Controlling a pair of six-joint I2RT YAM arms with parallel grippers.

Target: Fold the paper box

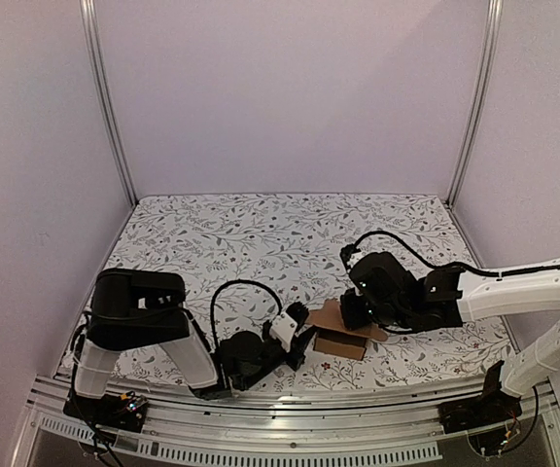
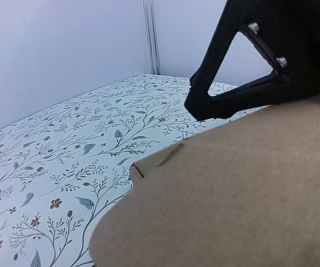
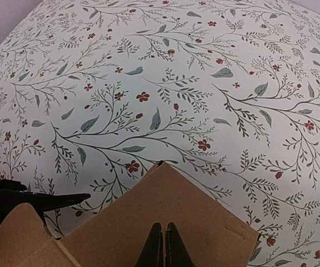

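Note:
The paper box (image 1: 341, 342) is a brown cardboard piece, partly folded, lying near the table's front edge between the two arms. My right gripper (image 3: 164, 227) is shut, its fingertips together over a flat brown panel (image 3: 165, 200) of the box with nothing seen between them. My left gripper (image 1: 302, 336) sits low against the box's left side. In the left wrist view a rounded cardboard flap (image 2: 232, 194) hides my own fingers, so their state does not show. A black finger (image 3: 38, 199) of the left gripper lies beside another flap (image 3: 21, 239).
The table is covered by a floral cloth (image 1: 261, 243), ringed by lilac walls and two metal posts (image 1: 110, 107). The right arm's black finger (image 2: 232, 94) hangs just above the cardboard in the left wrist view. An aluminium rail (image 1: 290, 399) runs along the front edge.

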